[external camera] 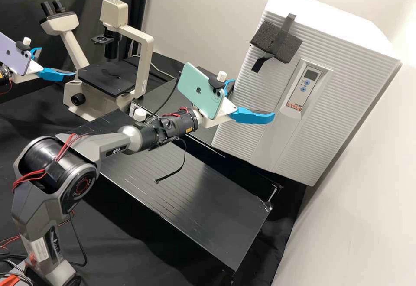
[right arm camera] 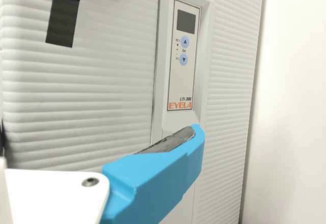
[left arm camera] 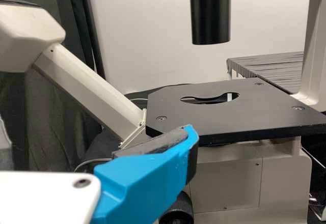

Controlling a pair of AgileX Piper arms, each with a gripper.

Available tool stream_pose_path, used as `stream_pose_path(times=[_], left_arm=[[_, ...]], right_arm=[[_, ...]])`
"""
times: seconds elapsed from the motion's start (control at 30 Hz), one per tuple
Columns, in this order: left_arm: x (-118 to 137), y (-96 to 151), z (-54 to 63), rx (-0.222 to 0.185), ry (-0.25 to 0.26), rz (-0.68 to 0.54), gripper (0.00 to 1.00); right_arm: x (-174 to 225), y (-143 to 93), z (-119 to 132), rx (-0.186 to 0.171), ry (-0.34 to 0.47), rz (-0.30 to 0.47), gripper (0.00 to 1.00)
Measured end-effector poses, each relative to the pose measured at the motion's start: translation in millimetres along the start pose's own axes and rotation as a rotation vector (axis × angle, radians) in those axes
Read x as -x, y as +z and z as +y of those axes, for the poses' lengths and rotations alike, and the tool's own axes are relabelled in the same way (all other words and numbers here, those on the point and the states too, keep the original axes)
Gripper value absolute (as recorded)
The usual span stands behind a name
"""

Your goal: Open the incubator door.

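Holding nothing in right gripper (external camera: 254, 99), with fingers spread wide; same at left gripper (external camera: 58, 61), near microscope (external camera: 142, 69); facing shut door (external camera: 255, 82) of incubator (external camera: 355, 39); probably best to rise to taped foam block (external camera: 264, 37), hook lightly, pull along hinge arc.

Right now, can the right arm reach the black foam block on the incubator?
Probably yes: the open right claw is near the incubator's front, and nothing visible blocks its way to the foam block.

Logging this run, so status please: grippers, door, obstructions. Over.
Left gripper open, by microscope. Right gripper open, before door. Door shut, foam taped on its front. No obstruction seen between right gripper and door.
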Motion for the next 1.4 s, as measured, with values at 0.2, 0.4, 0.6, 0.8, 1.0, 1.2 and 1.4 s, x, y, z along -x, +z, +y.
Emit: stream_pose_path(times=[0.2, 0.4, 0.6, 0.8, 1.0, 1.2, 1.4], left_arm=[[0.0, 0.0, 0.0, 0.0, 0.0, 0.0, 1.0], [0.0, 0.0, 0.0, 0.0, 0.0, 0.0, 1.0], [0.0, 0.0, 0.0, 0.0, 0.0, 0.0, 1.0], [0.0, 0.0, 0.0, 0.0, 0.0, 0.0, 1.0], [0.0, 0.0, 0.0, 0.0, 0.0, 0.0, 1.0], [0.0, 0.0, 0.0, 0.0, 0.0, 0.0, 1.0], [0.0, 0.0, 0.0, 0.0, 0.0, 0.0, 1.0]], right_arm=[[0.5, -0.8, 1.3, -0.048, 0.003, 0.003, 1.0], [0.4, -4.7, 6.1, -0.056, 0.016, 0.014, 1.0], [-3.3, -6.9, 6.3, -0.059, 0.021, 0.019, 1.0], [-8.2, -4.1, -0.8, -0.052, 0.01, 0.009, 1.0], [-13.9, -0.8, -3.8, -0.047, 0.01, -0.001, 1.0], [-15.2, 1.2, -2.0, -0.036, 0.005, -0.002, 0.0], [-15.9, 1.6, -0.8, -0.026, 0.006, 0.01, 0.0]])
